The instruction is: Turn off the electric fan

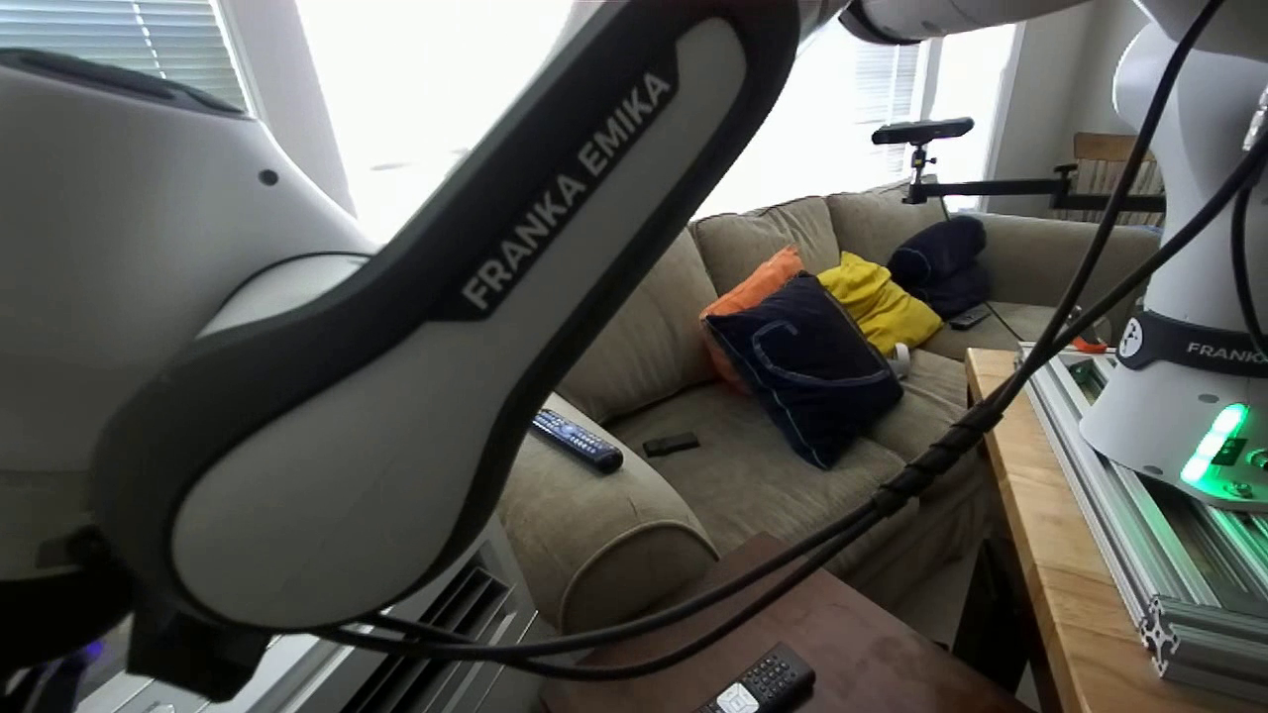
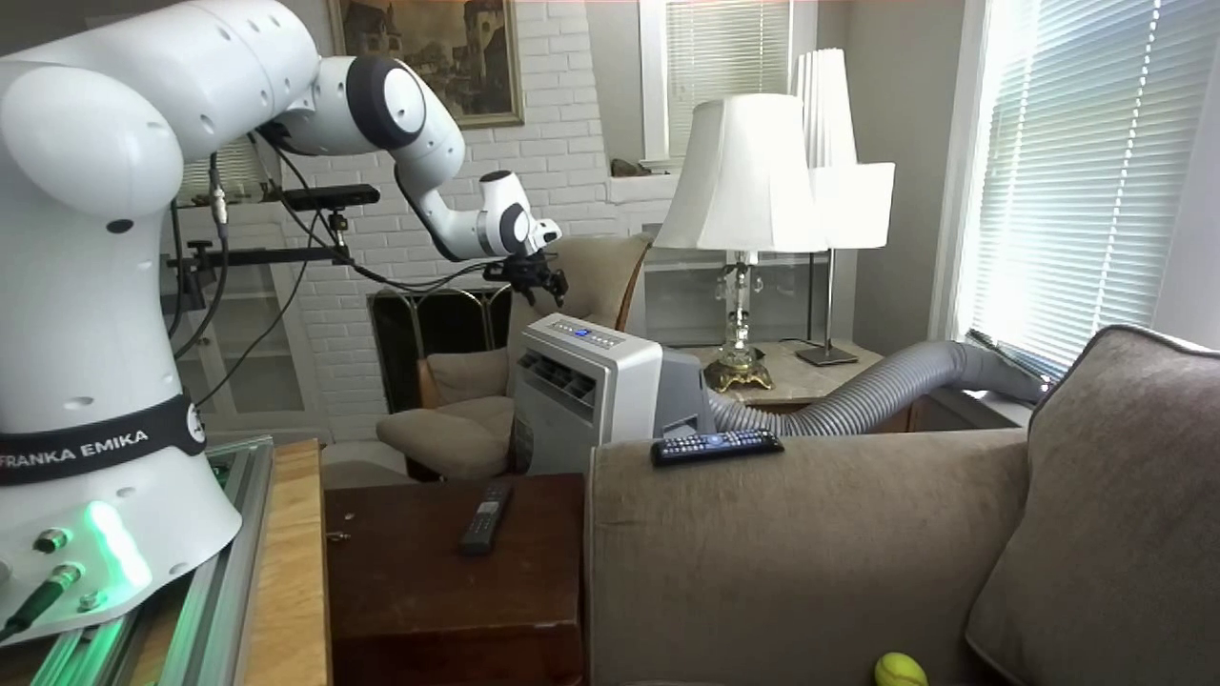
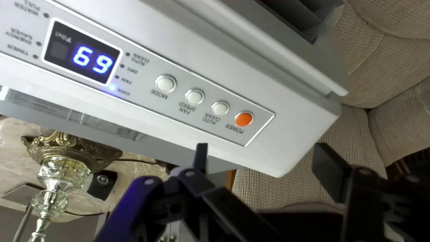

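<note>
My claw (image 3: 263,164): jaws well apart, near the far end of the electric fan (image 2: 624,395). In an exterior view the fan stands upright beyond the side table (image 2: 419,591), left of the crystal lamp (image 2: 736,181); slatted vent (image 2: 558,386) faces near-left, control panel (image 2: 584,332) runs lengthwise far-left to near-right.
</note>
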Action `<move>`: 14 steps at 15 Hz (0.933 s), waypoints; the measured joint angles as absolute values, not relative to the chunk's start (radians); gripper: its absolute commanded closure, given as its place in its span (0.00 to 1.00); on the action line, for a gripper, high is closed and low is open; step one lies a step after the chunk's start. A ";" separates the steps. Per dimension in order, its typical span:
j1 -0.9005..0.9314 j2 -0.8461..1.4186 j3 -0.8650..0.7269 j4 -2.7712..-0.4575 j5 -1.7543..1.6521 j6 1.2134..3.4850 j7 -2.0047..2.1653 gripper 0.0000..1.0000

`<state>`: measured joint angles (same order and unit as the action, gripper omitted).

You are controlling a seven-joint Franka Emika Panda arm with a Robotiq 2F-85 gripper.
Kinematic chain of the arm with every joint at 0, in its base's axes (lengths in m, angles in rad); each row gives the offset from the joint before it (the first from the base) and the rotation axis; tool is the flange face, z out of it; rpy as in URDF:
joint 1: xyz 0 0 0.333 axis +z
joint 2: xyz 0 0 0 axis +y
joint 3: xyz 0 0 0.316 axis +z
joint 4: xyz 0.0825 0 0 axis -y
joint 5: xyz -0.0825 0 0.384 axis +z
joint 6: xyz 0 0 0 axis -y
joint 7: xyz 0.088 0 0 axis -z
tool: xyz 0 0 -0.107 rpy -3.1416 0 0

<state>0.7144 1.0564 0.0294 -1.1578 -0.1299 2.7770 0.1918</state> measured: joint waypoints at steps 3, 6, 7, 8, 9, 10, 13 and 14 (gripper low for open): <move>0.731 1.099 0.024 -1.081 -0.130 2.766 0.192 0.70; 0.750 1.139 -0.004 -1.016 -0.130 2.740 0.200 0.92; 0.756 1.153 -0.014 -0.998 -0.130 2.732 0.202 0.98; 0.760 1.168 -0.024 -0.979 -0.130 2.725 0.204 1.00; 0.763 1.183 -0.032 -0.961 -0.130 2.719 0.205 1.00; 0.765 1.198 -0.040 -0.943 -0.130 2.714 0.206 1.00; 0.772 1.239 -0.060 -0.899 -0.130 2.707 0.209 1.00; 0.775 1.251 -0.065 -0.886 -0.130 2.707 0.209 1.00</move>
